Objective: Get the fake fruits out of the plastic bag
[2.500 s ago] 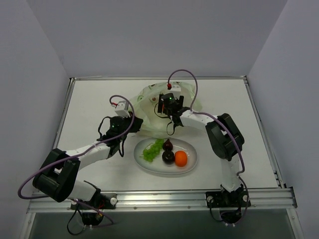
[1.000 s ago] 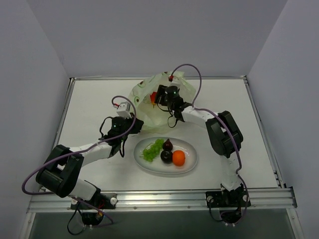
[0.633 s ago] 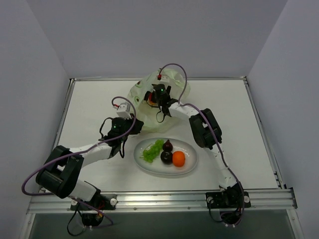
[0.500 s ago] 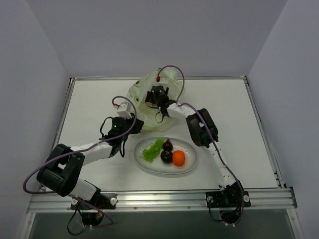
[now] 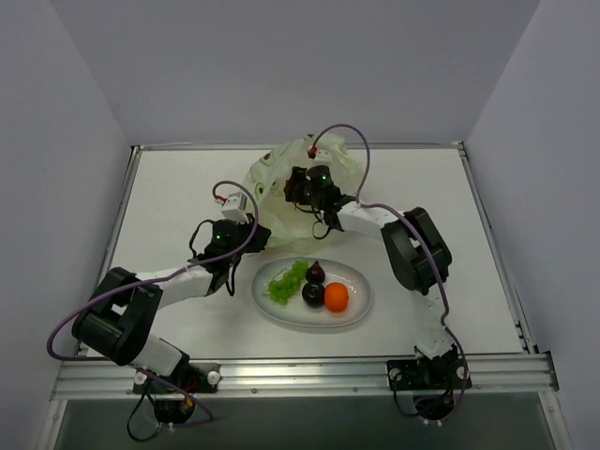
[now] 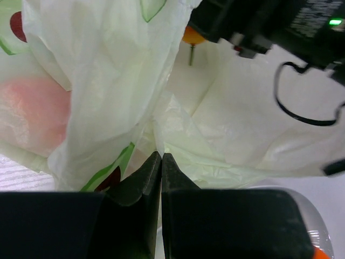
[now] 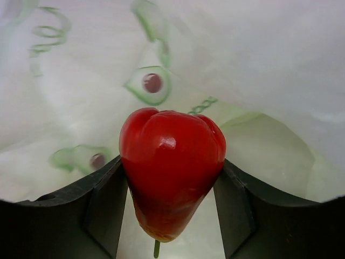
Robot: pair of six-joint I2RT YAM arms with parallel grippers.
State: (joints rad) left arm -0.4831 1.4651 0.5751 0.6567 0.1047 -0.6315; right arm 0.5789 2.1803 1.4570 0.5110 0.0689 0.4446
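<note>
R gripper (image 7: 171,208) pinches red fruit (image 7: 172,156) inside plastic bag (image 5: 265,183); L gripper (image 6: 161,162) clamps bag film. Best pull slow, straight thru mouth.

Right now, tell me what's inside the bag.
The right hand grips a red fruit inside the bag. A pink blur shows through its film; anything else is hidden.

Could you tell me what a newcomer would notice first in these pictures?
The glossy red fruit, clamped in the right claw inside the plastic bag at the table's far side, stands out. Nearer, a white plate holds a grape bunch, two maroon balls and an orange, while the left claw pinches the bag's edge.
</note>
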